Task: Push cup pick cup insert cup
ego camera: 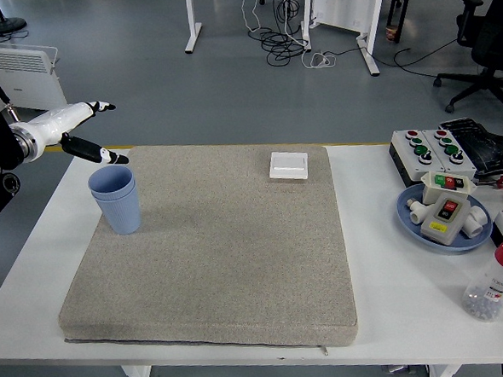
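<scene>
Head view, looking down over a white table covered mostly by a grey fabric mat. At the mat's far left corner you have two pale blue cups, one seated inside the other, standing upright; only a thin band of the inner cup's rim shows above the outer one. Both are plain ribbed plastic, the same shade, and look light.

Your left hand sits just beyond and to the left of the stack, above the table's far left edge. Its fingers are spread apart and hold nothing; one dark fingertip points toward the cup rim and is close to it, though you cannot tell whether it touches. Your right hand is out of the picture.

Judging from this, the insert step looks done. The main risk is that near fingertip: if you pull the hand away low or sweep it right, it could catch the rim and tip the light stack or slide it off the mat's corner, which is close by. Lifting clear first would seem safer.

Well apart from the cups, a small white switch plate lies at the mat's far edge. At the far right stand a box of coloured push buttons, a blue plate of small parts, and a red-capped bottle.
</scene>
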### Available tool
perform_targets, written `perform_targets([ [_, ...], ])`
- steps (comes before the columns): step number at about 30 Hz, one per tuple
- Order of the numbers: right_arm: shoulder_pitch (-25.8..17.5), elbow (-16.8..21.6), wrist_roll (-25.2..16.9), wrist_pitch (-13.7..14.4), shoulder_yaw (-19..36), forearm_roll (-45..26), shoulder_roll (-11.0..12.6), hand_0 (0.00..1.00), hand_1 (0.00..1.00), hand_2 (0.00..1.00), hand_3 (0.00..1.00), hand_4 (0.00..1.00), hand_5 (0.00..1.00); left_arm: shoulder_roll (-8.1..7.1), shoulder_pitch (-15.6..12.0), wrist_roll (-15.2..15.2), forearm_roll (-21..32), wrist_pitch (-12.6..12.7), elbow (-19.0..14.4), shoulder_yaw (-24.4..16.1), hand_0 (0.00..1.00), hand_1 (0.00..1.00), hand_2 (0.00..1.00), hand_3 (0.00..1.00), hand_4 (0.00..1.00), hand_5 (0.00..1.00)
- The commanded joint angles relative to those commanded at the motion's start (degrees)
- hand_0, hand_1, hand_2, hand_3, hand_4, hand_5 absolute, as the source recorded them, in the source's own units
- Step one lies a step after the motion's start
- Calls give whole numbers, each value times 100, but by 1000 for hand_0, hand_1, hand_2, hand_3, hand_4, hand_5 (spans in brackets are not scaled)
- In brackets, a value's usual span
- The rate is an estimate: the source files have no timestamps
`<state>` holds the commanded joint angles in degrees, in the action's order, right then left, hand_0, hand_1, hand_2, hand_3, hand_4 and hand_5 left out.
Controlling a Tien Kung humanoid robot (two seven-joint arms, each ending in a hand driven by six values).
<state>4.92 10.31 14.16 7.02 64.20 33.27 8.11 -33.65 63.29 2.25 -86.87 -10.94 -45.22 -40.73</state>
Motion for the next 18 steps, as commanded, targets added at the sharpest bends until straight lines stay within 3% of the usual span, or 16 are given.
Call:
perform_targets([
  [2, -3, 0, 1, -1, 8, 9, 0, 724, 646, 648, 578, 125, 469, -51, -133, 257, 279, 256, -228, -234, 947, 946, 998, 987, 934, 578],
  [3, -4, 0, 3, -1, 13, 14, 0, 724, 645, 648, 577, 125, 469, -79, -212, 376, 428, 362, -362, -367, 819, 766, 854, 771, 706, 632],
  [6, -18, 0, 6, 1, 23, 17, 2, 724, 645, 648, 577, 125, 469, -155, -520, 614, 953, 585, -925, -901, 819, 766, 854, 771, 706, 632],
  [8, -25, 0, 15, 5, 51, 52, 6, 724, 645, 648, 577, 125, 469, -176, -887, 643, 1412, 687, -1378, -1352, 819, 766, 854, 771, 706, 632],
  [9, -28, 0, 15, 7, 56, 49, 7, 724, 644, 648, 578, 125, 469, -160, -1017, 621, 1597, 713, -1544, -1534, 493, 575, 589, 561, 625, 700],
  [14, -35, 0, 16, 12, 83, 45, 11, 724, 644, 648, 578, 125, 469, 24, -1852, 235, 2742, 858, -2432, -2614, 493, 575, 589, 561, 625, 700],
  [15, -34, 0, 18, 12, 96, 63, 12, 724, 645, 648, 577, 125, 467, 80, -2107, 54, 3003, 900, -2663, -2874, 485, 580, 601, 561, 591, 798],
  [18, -48, 0, 19, 12, 105, 61, 13, 724, 645, 648, 577, 125, 467, 218, -2750, -396, 3710, 1005, -3128, -3517, 485, 580, 601, 561, 591, 798],
])
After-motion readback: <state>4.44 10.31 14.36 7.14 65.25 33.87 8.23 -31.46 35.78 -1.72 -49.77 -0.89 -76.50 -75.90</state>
